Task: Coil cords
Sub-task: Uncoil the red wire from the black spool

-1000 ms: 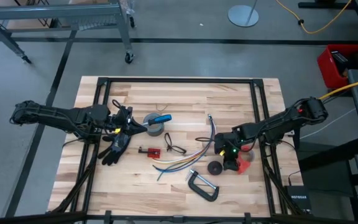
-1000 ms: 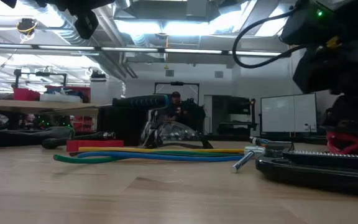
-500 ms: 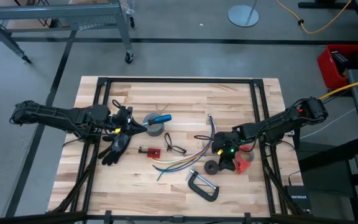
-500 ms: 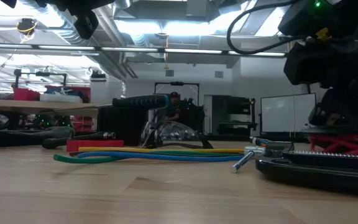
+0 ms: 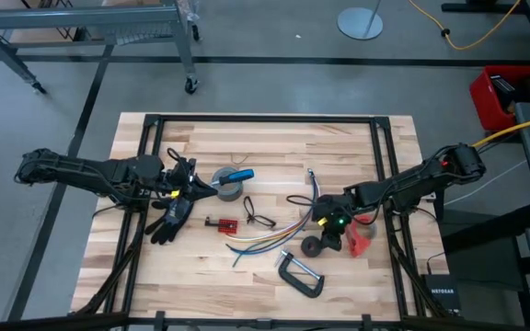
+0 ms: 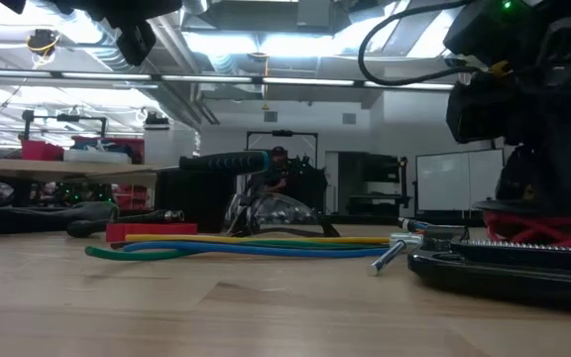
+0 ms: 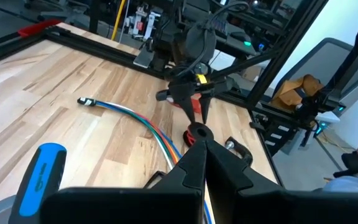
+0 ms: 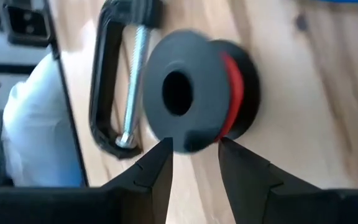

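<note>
Our right gripper [image 8: 194, 163] hangs with its fingers apart just over the red cord spool [image 8: 201, 99], a black-flanged reel with a band of red cord wound on it, lying on its side on the surface [image 5: 247, 138]. The fingertips straddle the reel's near rim without closing on it, so we judge we are lining up a grasp, not holding anything. In the high view the reel [image 5: 315, 246] sits at the near right, close beside the right gripper [image 5: 325, 223], with a black C-clamp [image 5: 300, 275] just nearer than it and a red plastic piece [image 5: 361, 241] to its right.

Left of the reel, the coloured strand bundle [image 5: 274, 232] of yellow, blue, green and purple wires lies stretched out in a loose curve across the middle of the surface, not coiled at all. A pair of black-framed glasses lies beside it.

Our left gripper [image 5: 212, 187], fingers pressed together and empty, waits at the far left, next to the grey tape roll [image 5: 227, 187] with a blue-handled tool [image 5: 237, 175] lying across it and a black glove [image 5: 171, 213].

We judge the task barely begun: only the red cord is wound, while the bundle remains to be coiled.
</note>
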